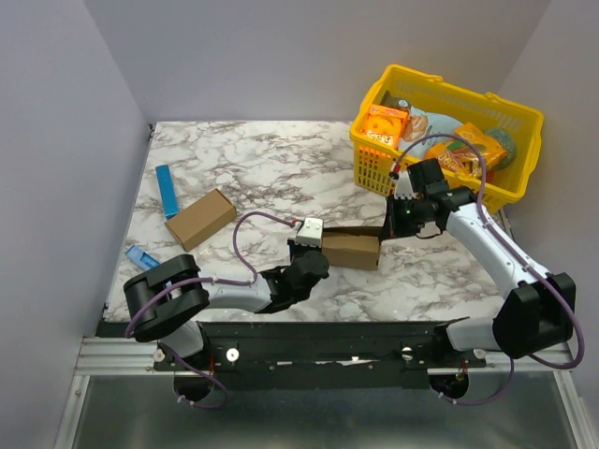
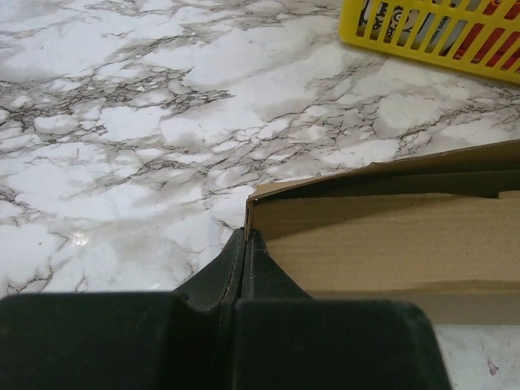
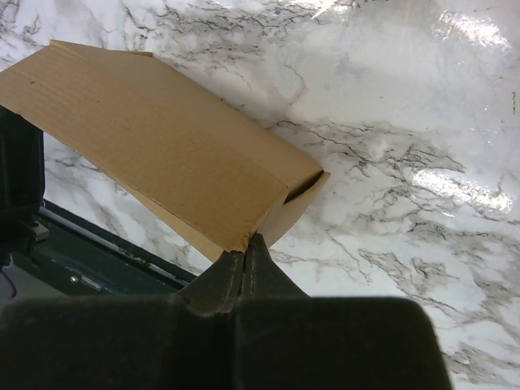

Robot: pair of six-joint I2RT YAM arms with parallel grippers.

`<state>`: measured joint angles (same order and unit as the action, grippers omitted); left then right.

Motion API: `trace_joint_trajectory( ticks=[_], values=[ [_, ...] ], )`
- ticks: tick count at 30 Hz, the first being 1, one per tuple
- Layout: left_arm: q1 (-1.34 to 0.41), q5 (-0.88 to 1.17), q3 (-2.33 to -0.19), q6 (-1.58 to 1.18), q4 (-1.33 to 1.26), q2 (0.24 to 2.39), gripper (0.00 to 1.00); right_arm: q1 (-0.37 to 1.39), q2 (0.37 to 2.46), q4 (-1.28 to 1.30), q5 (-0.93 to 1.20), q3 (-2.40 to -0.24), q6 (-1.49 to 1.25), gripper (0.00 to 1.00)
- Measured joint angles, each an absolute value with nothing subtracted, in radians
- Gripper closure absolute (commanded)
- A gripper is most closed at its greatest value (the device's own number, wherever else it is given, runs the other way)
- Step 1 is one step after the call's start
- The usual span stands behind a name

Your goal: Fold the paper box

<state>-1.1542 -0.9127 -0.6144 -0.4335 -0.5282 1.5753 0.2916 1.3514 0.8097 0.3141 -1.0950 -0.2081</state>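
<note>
My left pincer (image 2: 244, 248), closed tight, touches the left corner of the paper box (image 1: 351, 251), a formed carton at the middle of the table (image 1: 281, 168). My right pincer (image 3: 248, 248), also fully closed, meets the right corner. I cannot tell whether either nips cardboard. The body looks folded, but the lid and one end gape, apparently untucked.

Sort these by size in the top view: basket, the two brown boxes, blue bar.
1. Basket, clearly the largest.
2. Left box and middle box: they look about alike, so I won't rank them.
3. Blue bar, the smallest.
</note>
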Motion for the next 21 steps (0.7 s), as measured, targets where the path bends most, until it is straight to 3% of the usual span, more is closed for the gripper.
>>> trace_joint_trajectory(
  ticks=[21],
  values=[
    [-1.155,-0.912,-0.645,-0.435,-0.521,1.592,1.0,0.241,1.367,0.817,0.373,-1.111,-0.17,0.99]
  ],
)
